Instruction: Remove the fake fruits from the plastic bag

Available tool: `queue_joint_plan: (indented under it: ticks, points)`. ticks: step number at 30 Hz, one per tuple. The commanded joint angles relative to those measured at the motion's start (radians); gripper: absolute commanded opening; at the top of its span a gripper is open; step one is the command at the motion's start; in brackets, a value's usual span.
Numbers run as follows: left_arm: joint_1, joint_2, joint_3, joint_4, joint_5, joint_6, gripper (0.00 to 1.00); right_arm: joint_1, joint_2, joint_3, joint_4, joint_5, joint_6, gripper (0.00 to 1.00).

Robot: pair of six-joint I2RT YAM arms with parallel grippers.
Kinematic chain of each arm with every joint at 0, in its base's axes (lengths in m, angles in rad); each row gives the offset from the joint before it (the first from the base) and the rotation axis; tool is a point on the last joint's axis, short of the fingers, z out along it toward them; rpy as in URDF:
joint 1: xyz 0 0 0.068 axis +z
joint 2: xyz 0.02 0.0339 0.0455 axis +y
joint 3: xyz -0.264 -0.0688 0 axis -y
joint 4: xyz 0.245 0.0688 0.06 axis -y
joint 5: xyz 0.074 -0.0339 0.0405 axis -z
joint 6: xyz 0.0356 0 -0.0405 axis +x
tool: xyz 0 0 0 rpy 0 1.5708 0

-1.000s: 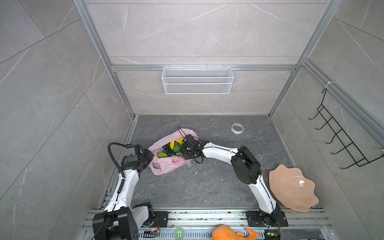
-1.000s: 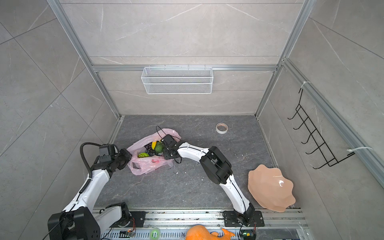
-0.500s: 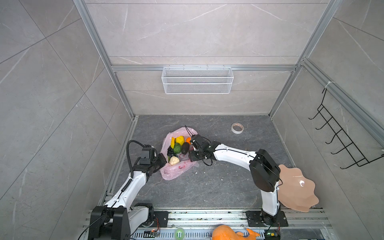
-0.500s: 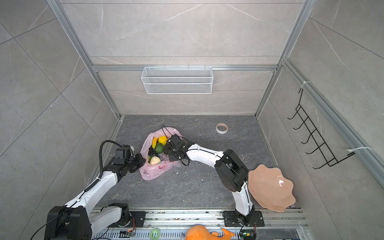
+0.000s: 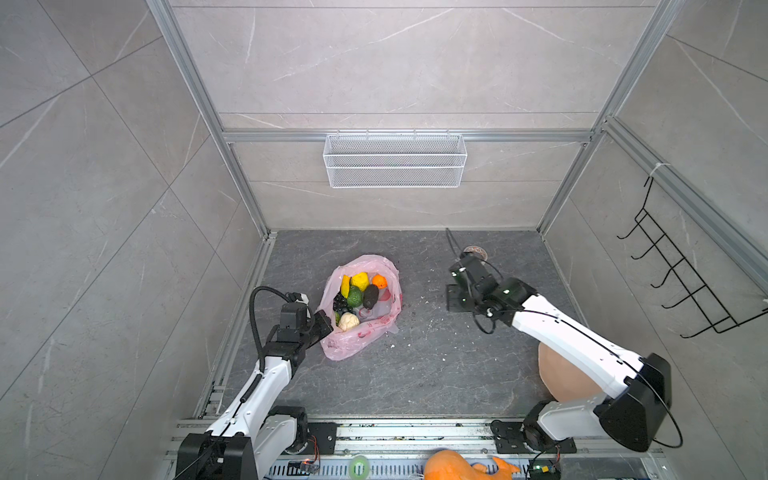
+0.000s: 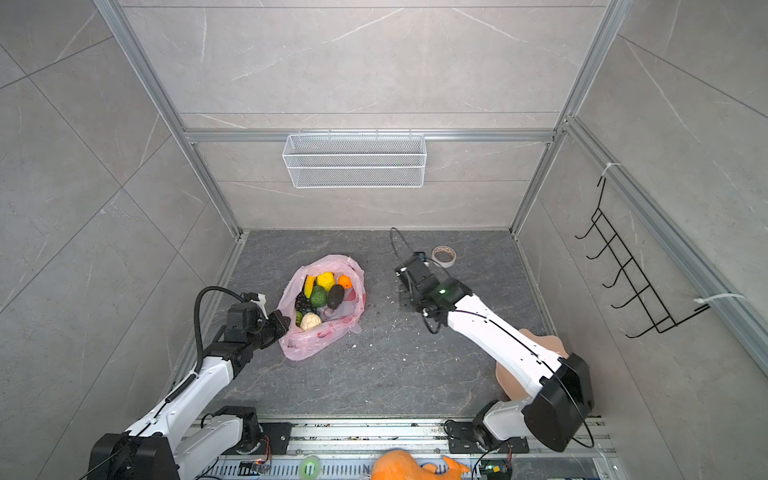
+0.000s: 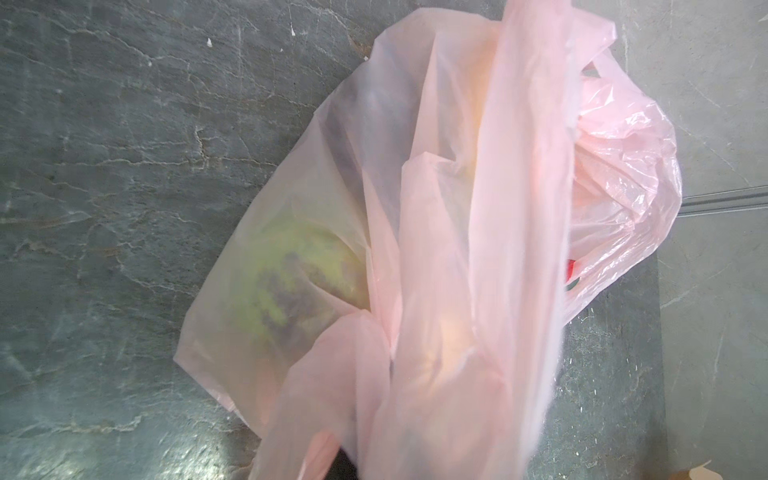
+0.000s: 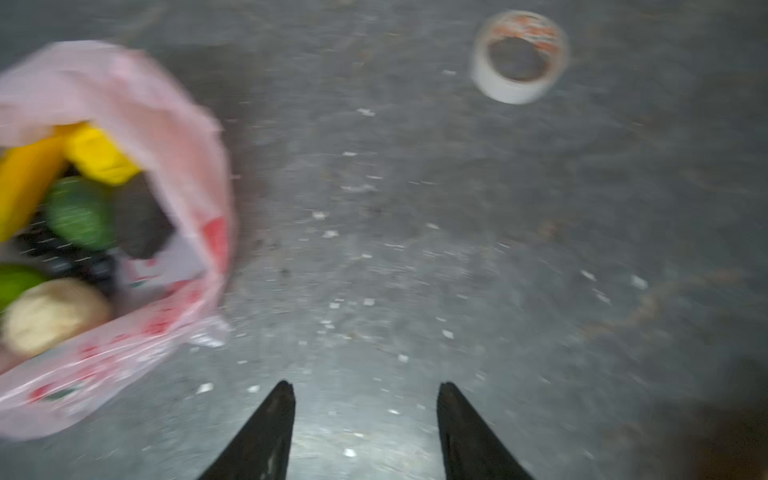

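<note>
On the dark grey surface point(image 5: 419, 374), the thin translucent pink plastic bag point(image 5: 368, 334) lies open, small coloured plastic fake fruits point(image 5: 356, 296) inside; left end effector point(image 5: 323, 328) clenched on its rim; right end effector point(image 8: 365, 387) released, well apart.

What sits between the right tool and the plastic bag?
Between the right tool and the plastic bag lies only bare grey floor strewn with white flecks, shown in the right wrist view and both top views.
</note>
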Motion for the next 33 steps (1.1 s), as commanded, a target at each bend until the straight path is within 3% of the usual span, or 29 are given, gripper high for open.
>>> queue_joint_plan:
  ticks: [1, 5, 14, 23, 33]
  points:
    - [-0.002, -0.021, 0.005, 0.029, 0.002, 0.015, 0.00, -0.116, -0.041, -0.079, -0.258, 0.128, 0.047, 0.58]
    - [-0.003, -0.012, 0.004, 0.022, 0.004, 0.015, 0.00, -0.240, -0.025, -0.115, -0.314, 0.179, 0.061, 0.57]
    - [-0.002, -0.015, 0.001, 0.015, -0.001, 0.020, 0.00, -0.481, 0.031, -0.223, -0.259, 0.098, 0.056, 0.51]
    - [-0.025, 0.005, 0.009, 0.019, -0.004, 0.027, 0.00, -0.589, 0.120, -0.234, -0.209, 0.078, 0.045, 0.47]
    - [-0.052, 0.026, 0.024, 0.006, -0.046, 0.044, 0.00, -0.594, 0.238, -0.237, -0.155, 0.100, 0.051, 0.38]
